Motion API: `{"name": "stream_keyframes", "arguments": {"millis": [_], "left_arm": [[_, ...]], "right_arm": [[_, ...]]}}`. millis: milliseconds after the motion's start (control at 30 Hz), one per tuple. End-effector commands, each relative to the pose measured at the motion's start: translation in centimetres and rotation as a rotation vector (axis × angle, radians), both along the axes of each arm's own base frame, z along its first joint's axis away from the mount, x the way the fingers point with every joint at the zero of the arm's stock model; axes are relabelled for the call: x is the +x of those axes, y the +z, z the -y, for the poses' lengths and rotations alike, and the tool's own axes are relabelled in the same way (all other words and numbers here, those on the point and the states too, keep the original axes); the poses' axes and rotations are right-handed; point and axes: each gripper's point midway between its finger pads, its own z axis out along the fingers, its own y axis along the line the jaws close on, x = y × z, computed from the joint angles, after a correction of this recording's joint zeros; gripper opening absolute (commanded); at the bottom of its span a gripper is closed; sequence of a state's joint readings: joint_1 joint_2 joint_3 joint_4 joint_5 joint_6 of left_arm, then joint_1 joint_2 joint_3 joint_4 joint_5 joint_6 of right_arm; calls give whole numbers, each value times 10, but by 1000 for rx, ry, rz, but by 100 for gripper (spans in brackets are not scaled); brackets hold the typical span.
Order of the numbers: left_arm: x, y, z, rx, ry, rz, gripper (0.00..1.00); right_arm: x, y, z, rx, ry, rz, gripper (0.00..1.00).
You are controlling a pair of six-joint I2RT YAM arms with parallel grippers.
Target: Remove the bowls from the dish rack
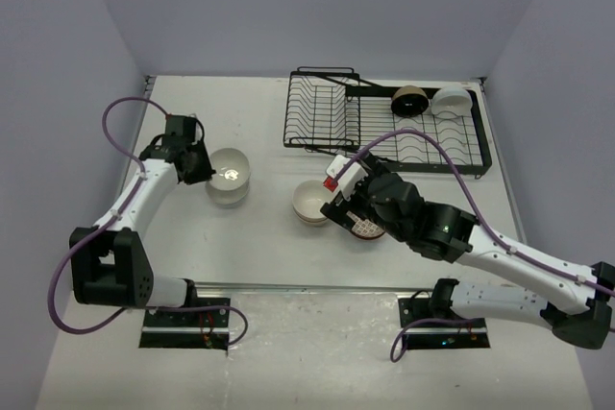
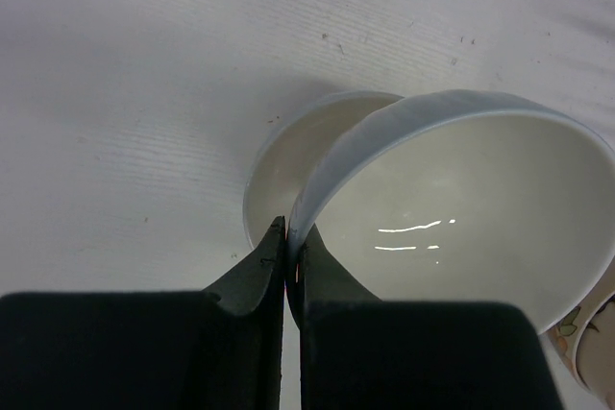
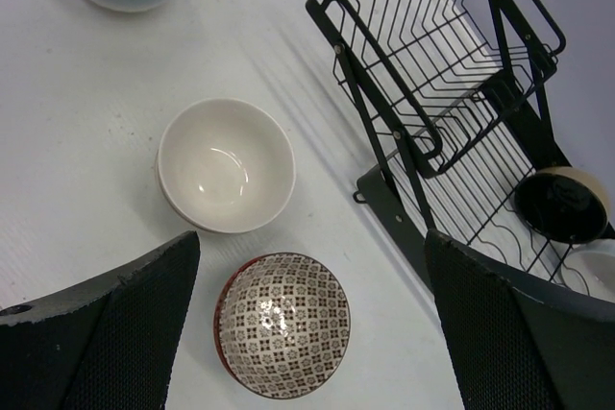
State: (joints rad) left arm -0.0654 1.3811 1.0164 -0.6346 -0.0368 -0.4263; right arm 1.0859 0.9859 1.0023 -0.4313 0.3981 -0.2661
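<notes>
We see bare table between white bowl and cream bowl: gripper passage there. Patterned bowl just beside cream bowl, narrow gap. We note purple cable arcing over dish rack tray, near side of black-inside bowl.

- Top view: bright, even overhead light; the bench reads near-white, with soft short shadows.
- Left wrist view: two thin glare streaks inside the white bowl; the left end effector is dark and slightly blurred.
- Right wrist view: crisp centre; the dish rack throws faint shadows.
</notes>
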Motion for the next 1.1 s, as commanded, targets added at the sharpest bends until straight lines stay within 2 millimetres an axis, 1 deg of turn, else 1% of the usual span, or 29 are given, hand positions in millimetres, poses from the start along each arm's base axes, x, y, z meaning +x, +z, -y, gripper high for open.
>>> {"name": "stream_keyframes", "arguments": {"millis": [0,100,300,367,400,667,733,767,833,867,933,967,1000,1067], "left_arm": [[19,13,2,-20,-11,82,0],[16,12,-2,-1,-2,77,1],[3,7,-7,23,10,64,1],[1,6,-9,32,19,65,3],[1,6,-10,35,19,65,5],[-3,-6,-13,50,23,30,6],[-2,-5,-12,47,21,36,10],[-2,-5,-12,46,20,35,14],[-2,-2,-11,42,19,42,20],[-2,-1,-11,41,18,42,26],[-2,4,-10,36,16,59,31],[-3,6,-9,32,13,63,38],[-4,12,-9,28,10,77,42],[-5,18,-7,23,5,90,47]], "right_arm": [[-1,12,-4,77,2,12,99],[-1,9,0,79,-5,16,99],[-3,9,1,84,-5,16,99],[-2,9,2,86,-7,15,99],[-3,8,2,86,-4,14,99],[-5,6,1,88,6,6,99],[-6,5,0,88,14,2,99],[-7,4,-2,87,23,-3,99],[-8,4,-2,88,27,-5,99],[-8,4,-2,88,28,-5,99],[-8,4,-3,90,30,-7,99],[-8,3,-4,90,33,-10,99],[-8,3,-3,90,30,-9,99],[-7,3,-3,90,25,-8,99]]}}
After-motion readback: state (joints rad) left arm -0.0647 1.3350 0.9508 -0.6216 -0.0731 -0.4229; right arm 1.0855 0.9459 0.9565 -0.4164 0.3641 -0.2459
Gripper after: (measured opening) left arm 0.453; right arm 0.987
